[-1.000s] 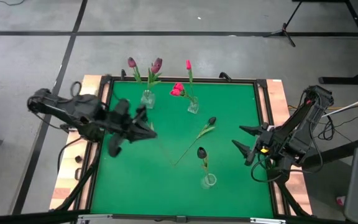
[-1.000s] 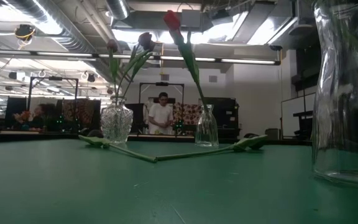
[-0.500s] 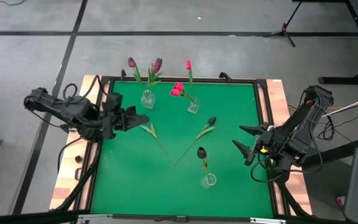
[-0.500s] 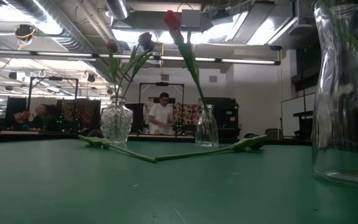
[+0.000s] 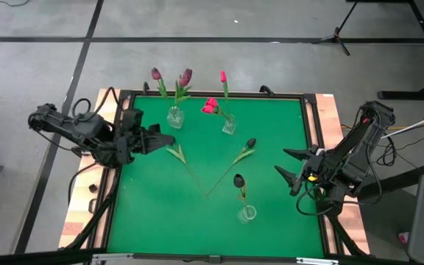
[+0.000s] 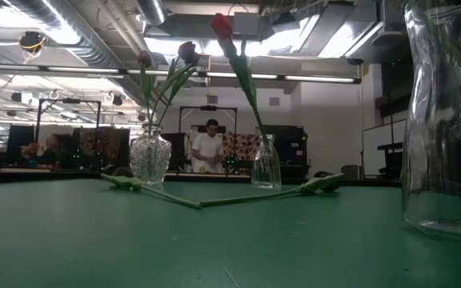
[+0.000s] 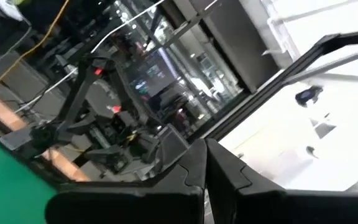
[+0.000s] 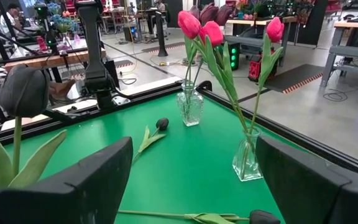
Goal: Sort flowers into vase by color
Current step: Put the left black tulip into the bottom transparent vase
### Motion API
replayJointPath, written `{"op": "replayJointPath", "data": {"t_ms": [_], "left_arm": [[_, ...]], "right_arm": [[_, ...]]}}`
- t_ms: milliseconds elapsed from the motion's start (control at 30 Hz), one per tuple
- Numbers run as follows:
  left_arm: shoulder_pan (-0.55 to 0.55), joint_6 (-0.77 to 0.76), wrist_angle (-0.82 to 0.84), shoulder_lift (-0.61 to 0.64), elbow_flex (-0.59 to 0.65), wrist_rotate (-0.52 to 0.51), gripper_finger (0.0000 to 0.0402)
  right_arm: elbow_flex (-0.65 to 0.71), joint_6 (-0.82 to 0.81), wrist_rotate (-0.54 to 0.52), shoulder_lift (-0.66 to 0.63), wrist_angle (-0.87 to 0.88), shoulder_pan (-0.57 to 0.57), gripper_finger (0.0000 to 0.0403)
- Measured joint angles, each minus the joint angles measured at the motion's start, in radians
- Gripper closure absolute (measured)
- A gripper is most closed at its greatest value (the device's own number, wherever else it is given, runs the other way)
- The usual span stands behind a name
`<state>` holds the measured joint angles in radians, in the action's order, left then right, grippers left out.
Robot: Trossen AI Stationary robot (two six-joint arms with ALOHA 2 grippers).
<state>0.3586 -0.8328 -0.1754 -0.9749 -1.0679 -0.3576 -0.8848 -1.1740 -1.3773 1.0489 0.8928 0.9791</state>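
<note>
Beside the closed left tool (image 5: 166,138) lie two flowers (image 5: 186,163); right tool (image 5: 287,163) gapes apart

The left claw (image 5: 169,138) has pulled back from over the green worktop (image 5: 271,213) toward the left edge, its arm drawn in and its fingers closed on nothing. With the arm out of the way, the flower (image 5: 182,161) lying on the mat shows its full stem and leaves.

A green table (image 5: 153,206) carries three glass vases (image 5: 174,116) with flowers and two loose flowers (image 5: 243,153) lying flat near its middle.
</note>
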Motion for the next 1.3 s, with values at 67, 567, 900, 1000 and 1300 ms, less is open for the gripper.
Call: {"op": "replayJointPath", "data": {"t_ms": [67, 567, 900, 1000, 1300], "left_arm": [[-0.010, 0.001, 0.059, 0.001, 0.000, 0.000, 0.0401], [-0.001, -0.207, 0.872, -0.015, 0.000, -0.124, 0.0400], [-0.002, -0.183, 0.869, -0.132, 0.000, -0.094, 0.0307], [-0.002, -0.182, 0.870, -0.174, 0.000, -0.142, 0.0281], [-0.046, -0.322, 0.835, -0.248, 0.000, -0.184, 0.0261]], "right_arm": [[0.000, 0.000, 0.000, 0.000, 0.000, 0.000, 0.0063], [0.000, -0.030, 0.051, 0.000, -0.001, 0.000, 0.0063], [0.000, -0.032, 0.053, 0.000, 0.000, 0.000, 0.0063], [0.000, -0.032, 0.053, 0.000, 0.000, 0.000, 0.0063], [0.000, -0.027, 0.053, 0.000, 0.002, 0.000, 0.0063]]}}
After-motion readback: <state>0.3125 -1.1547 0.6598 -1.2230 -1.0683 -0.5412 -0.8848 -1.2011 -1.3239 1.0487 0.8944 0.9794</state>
